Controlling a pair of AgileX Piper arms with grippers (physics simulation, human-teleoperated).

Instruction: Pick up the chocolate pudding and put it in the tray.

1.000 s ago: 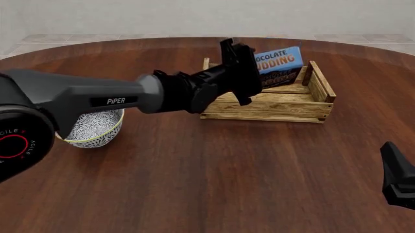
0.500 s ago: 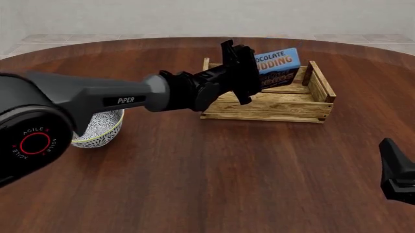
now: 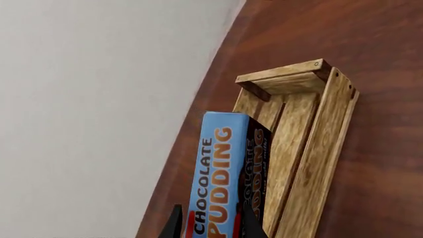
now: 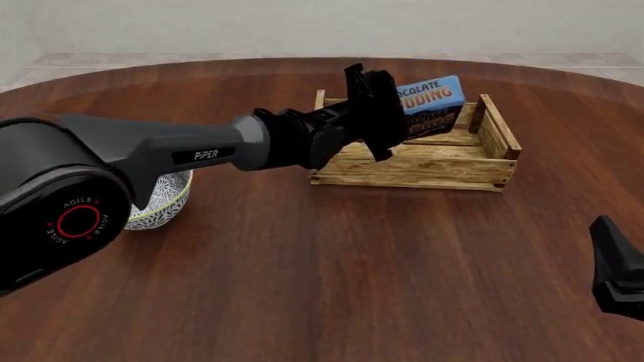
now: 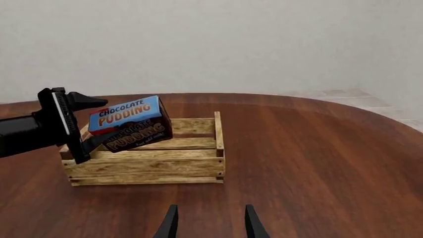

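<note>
Pudding box: dark brown, light blue top band, orange lettering, red corner; tilted, raised over the crate, lower edge down among the slats, whether touching them cannot be told. Clamped at one end between the fingers of the left claw. Seen also in the right wrist view and in the left wrist view.

Crate: shallow, light wood, slatted, corner posts; resting on the table, toward its far side. Long walls and one short end shown in the left wrist view; whole outline shown in the right wrist view.

Left claw: black, clenched on the box's end, reaching in over the crate's left wall; fingertips flanking the box's red corner in the left wrist view. Attached to a dark grey arm marked PiPER, stretching away from the crate to the near left.

Bowl: round, grey-patterned, pale rim; standing left of the crate, well apart from it, partly hidden behind the arm.

Right claw: black, fingers parted, gripping nothing; hanging above bare table nearer than the crate, well apart from it. Only a dark piece visible in the front view.

Table: round, dark reddish wood.
</note>
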